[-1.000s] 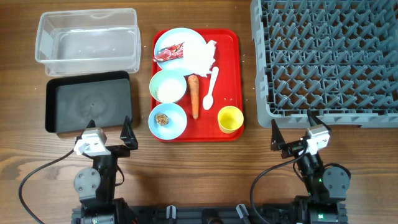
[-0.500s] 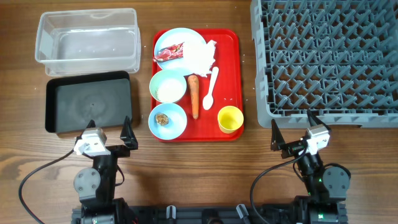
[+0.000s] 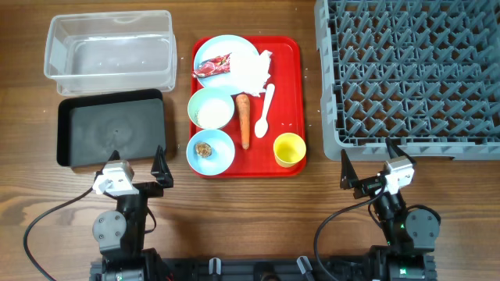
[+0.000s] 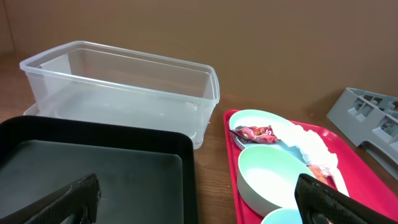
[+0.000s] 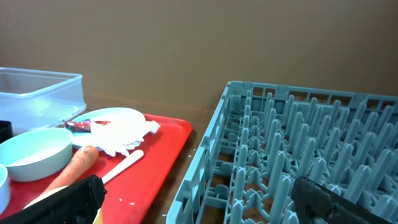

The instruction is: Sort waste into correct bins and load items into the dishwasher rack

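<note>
On the red tray sit a light blue plate with a red snack wrapper and a crumpled white napkin, a pale green bowl with white rice, a light blue bowl with a brown scrap, an orange carrot, a white spoon and a yellow cup. The clear tub and black tray lie at left, the grey rack at right. My left gripper and right gripper are open and empty near the front edge.
The left wrist view shows the clear tub, the black tray and the pale green bowl. The right wrist view shows the rack, carrot and spoon. Bare wood lies between tray and rack.
</note>
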Available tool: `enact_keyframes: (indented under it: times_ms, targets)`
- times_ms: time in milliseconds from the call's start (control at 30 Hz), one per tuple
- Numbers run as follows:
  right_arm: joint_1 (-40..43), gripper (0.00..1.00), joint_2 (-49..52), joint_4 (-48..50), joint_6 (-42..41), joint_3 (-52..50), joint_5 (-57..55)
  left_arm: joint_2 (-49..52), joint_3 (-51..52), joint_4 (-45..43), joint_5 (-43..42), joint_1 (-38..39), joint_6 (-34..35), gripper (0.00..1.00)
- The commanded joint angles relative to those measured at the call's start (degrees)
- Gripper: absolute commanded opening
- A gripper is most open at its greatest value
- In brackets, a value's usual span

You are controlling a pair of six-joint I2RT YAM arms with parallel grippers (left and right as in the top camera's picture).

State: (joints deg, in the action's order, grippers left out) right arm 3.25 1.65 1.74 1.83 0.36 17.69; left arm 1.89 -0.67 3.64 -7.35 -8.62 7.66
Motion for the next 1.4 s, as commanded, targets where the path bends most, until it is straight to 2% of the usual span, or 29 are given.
enact_keyframes:
  times_ms: [0, 67, 133, 267, 367, 467, 567, 600, 667, 800, 900, 1033, 1133, 1233, 1367]
  targets:
    - [-0.2, 1.00, -0.3, -0.3, 2.0, -0.1, -1.8, 0.1, 0.3, 0.0, -0.7, 0.3, 0.5, 1.00]
    - [-0.2, 1.00, -0.3, 1.1, 5.7, -0.1, -3.5, 0.1, 0.3, 0.0, -0.8, 0.3, 0.5, 1.00]
    - [-0.2, 1.00, -0.3, 4.2, 5.5, -0.1, -2.6, 0.1, 0.3, -0.2, -2.6, 0.3, 0.6, 1.00]
    - [-0.2, 1.00, -0.3, 11.5, 5.6, 1.3, -1.9, 0.1, -0.7, -3.5, -13.6, 0.3, 0.5, 1.00]
    - [-0.2, 1.00, 0.1, 10.3, 3.8, 7.3, 1.0, 0.2, -6.1, -1.8, -16.9, 0.3, 0.5, 1.00]
    - [-0.2, 1.00, 2.6, 5.3, 3.6, 15.3, 3.0, 2.3, -13.8, 2.5, -16.9, 0.3, 0.5, 1.00]
    - [-0.2, 1.00, 8.6, -2.3, 4.2, 27.0, 3.5, 9.0, -23.7, 10.2, -16.9, 0.3, 0.5, 1.00]
    - [-0.2, 1.00, 13.2, -6.7, 4.2, 33.7, 4.7, 14.8, -30.0, 15.4, -17.4, 0.3, 0.5, 1.00]
    - [-0.2, 1.00, 17.6, -11.1, 4.2, 39.2, 5.8, 20.5, -35.7, 19.7, -18.8, 0.3, 0.3, 1.00]
    - [-0.2, 1.00, 28.2, -19.7, 5.9, 50.4, 9.1, 33.3, -46.3, 26.9, -20.8, 0.3, 0.3, 1.00]
    - [-0.2, 1.00, 38.3, -28.9, 6.2, 60.5, 12.5, 44.4, -53.8, 31.4, -21.8, 3.1, 0.3, 1.00]
    - [-0.2, 1.00, 49.6, -39.9, 6.4, 70.0, 13.9, 54.6, -59.9, 32.7, -19.8, 10.1, 0.3, 1.00]
    - [-0.2, 1.00, 58.0, -47.6, 7.3, 75.7, 13.9, 62.5, -65.5, 35.1, -12.3, 16.8, 0.3, 1.00]
    - [-0.2, 1.00, 64.6, -50.5, 7.0, 78.2, 14.2, 70.7, -69.8, 36.1, -6.4, 23.2, 0.3, 1.00]
    - [-0.2, 1.00, 69.9, -51.3, 3.5, 78.2, 14.4, 77.7, -70.8, 33.0, -5.0, 28.0, 0.1, 1.00]
